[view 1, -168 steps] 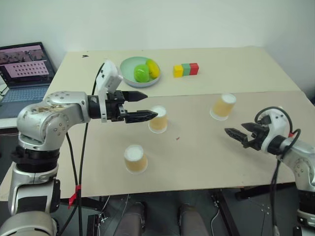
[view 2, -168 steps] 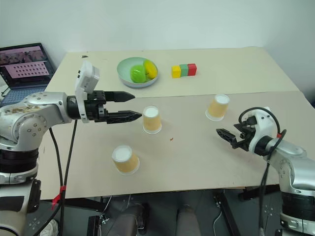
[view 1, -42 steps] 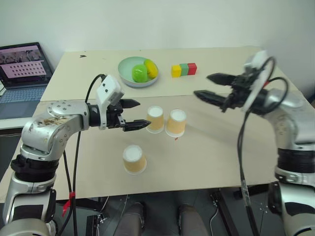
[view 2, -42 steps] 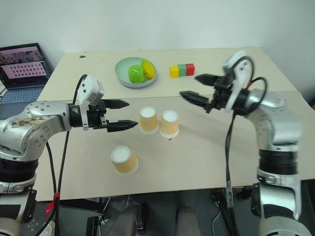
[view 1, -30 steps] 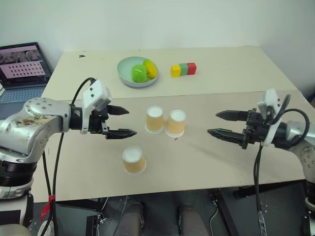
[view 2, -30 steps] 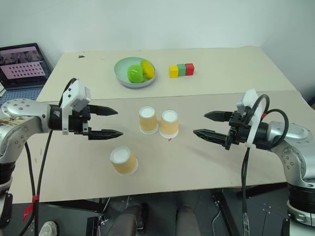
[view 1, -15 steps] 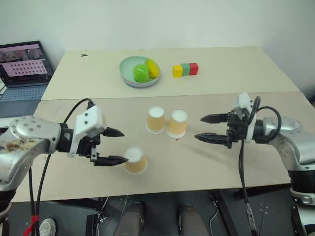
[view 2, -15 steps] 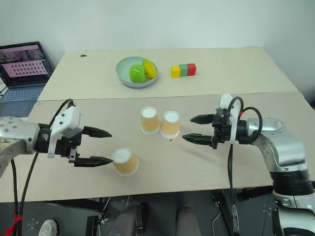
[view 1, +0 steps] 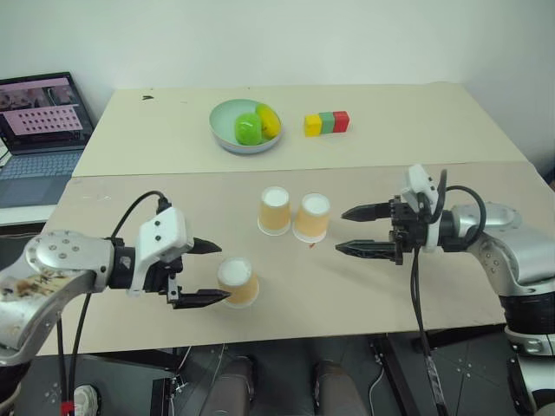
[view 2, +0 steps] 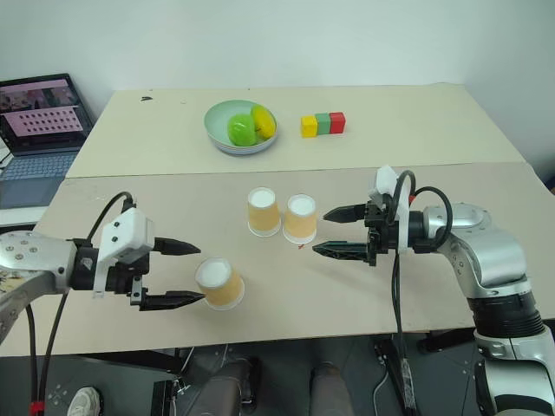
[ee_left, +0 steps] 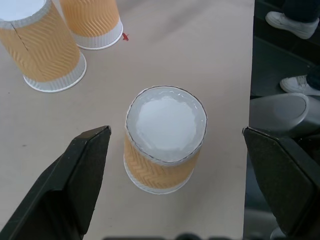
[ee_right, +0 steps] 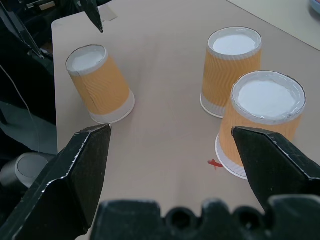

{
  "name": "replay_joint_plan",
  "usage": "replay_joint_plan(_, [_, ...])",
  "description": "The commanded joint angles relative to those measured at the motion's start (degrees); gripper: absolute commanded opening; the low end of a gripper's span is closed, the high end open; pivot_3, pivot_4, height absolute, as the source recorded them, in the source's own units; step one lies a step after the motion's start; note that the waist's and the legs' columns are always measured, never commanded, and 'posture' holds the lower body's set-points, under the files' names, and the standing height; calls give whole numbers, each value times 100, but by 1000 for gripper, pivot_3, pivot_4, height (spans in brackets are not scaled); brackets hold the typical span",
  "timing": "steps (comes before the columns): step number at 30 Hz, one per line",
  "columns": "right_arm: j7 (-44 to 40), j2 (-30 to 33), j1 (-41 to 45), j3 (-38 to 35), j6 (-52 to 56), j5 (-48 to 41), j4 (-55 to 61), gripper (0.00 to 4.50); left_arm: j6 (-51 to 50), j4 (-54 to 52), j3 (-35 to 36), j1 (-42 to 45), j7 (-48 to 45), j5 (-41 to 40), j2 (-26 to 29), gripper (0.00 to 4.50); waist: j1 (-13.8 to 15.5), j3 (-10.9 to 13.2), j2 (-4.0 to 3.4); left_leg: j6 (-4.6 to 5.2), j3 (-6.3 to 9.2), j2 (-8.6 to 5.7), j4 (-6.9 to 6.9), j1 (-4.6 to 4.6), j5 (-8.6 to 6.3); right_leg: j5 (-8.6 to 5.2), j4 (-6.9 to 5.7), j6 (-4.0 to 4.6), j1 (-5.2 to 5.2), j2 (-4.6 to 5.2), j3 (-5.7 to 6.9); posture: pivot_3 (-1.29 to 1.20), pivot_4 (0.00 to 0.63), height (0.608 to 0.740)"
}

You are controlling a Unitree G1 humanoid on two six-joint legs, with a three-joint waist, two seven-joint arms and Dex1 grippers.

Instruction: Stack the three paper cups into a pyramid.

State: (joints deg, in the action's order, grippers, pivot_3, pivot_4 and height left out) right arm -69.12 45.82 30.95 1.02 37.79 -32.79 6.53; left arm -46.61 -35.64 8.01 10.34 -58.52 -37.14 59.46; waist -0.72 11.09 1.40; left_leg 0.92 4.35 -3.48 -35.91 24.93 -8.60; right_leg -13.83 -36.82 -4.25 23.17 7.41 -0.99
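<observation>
Writing legible enough to read is nowhere on the cups or blocks; the laptop (view 1: pixel 39 121) at the far left edge shows a pink grid on its screen, too small to make out. Three paper cups stand upside down, white bases up, on the tan surface (view 1: pixel 364 286). Two of them, the left base cup (view 1: pixel 274 211) and the right base cup (view 1: pixel 311 217), stand just beside each other near the middle, with a small red mark (ee_right: pixel 215 163) on the surface by the right one's rim. The third cup (view 1: pixel 237 282) stands apart, nearer the front edge and to the left. Farther back sit a pale green bowl (view 1: pixel 227 134) holding a green fruit (view 1: pixel 248 129) and a yellow fruit (view 1: pixel 270 120), and to its right a row of blocks (view 1: pixel 327 122), yellow, green and red, touching one another. Nothing lies between the cups and either arm. The left gripper (view 1: pixel 204 273) reaches in low from the left, pointing right and slightly down, its jaws spread wide on either side of the third cup without touching it. The right gripper (view 1: pixel 357 230) points leftward, nearly level, toward the paired cups, its jaws spread wide and empty, short of the right base cup.
</observation>
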Motion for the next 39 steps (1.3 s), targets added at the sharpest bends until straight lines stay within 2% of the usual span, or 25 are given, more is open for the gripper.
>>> replay_joint_plan(1, [-69, 129, 168, -135, -91, 15, 30, 4487, 261, -61, -4, 47, 200, 126, -136, 4500, 4, 0, 0, 0, 0, 0, -1, 0, 0, 0, -1, 1, -1, 0, 0, 0, 150, 740])
replay_joint_plan(7, [-38, 207, 177, -177, -7, -5, 59, 4487, 486, -33, -220, 31, 283, 275, -303, 4500, 5, 0, 0, 0, 0, 0, -1, 0, 0, 2, 1, 2, -1, 0, 0, 0, 150, 740])
replay_joint_plan(15, [2, 321, 159, -287, 21, -76, 140, 4487, 1126, 9, -673, -217, 308, 941, -344, 4500, -4, 0, 0, 0, -2, 1, 0, 0, 0, 2, 2, 3, -1, 0, -1, 0, 150, 740])
replay_joint_plan(21, [63, 352, 102, -370, 122, -153, 206, 4487, 1422, 277, -896, -149, 483, 1282, -594, 4500, 9, 0, 0, 0, -3, 1, 0, 0, 0, 2, 3, 4, -1, 0, -1, 0, 150, 740])
replay_joint_plan(24, [64, 359, 74, -399, 144, -146, 210, 4500, 1447, 451, -972, 5, 498, 1323, -735, 3764, 13, 0, 0, 0, -2, 1, -1, 0, 0, 2, 3, 4, -2, 0, 1, 0, 150, 740])
replay_joint_plan(27, [80, 356, 51, -414, 141, -124, 197, 4500, 1409, 577, -1019, 160, 501, 1362, -812, 2697, 10, 0, 0, 0, -2, 0, -2, 0, 0, 2, 3, 3, -2, 0, 1, 0, 150, 740])
replay_joint_plan(33, [107, 338, -9, -426, 125, -122, 218, 4500, 938, 756, -740, 683, 591, 938, -989, 2697, 6, 0, 0, 0, -2, -1, -2, 0, 0, 2, 2, 2, -3, 0, 1, 0, 150, 740])
replay_joint_plan(39, [142, 323, -55, -447, 91, -105, 200, 4500, -137, 1303, -161, 2181, 556, -45, -911, 2697, 3, 0, 0, 0, 1, 2, -11, 1, 0, 3, -7, -1, -3, -7, 6, 0, 150, 740])
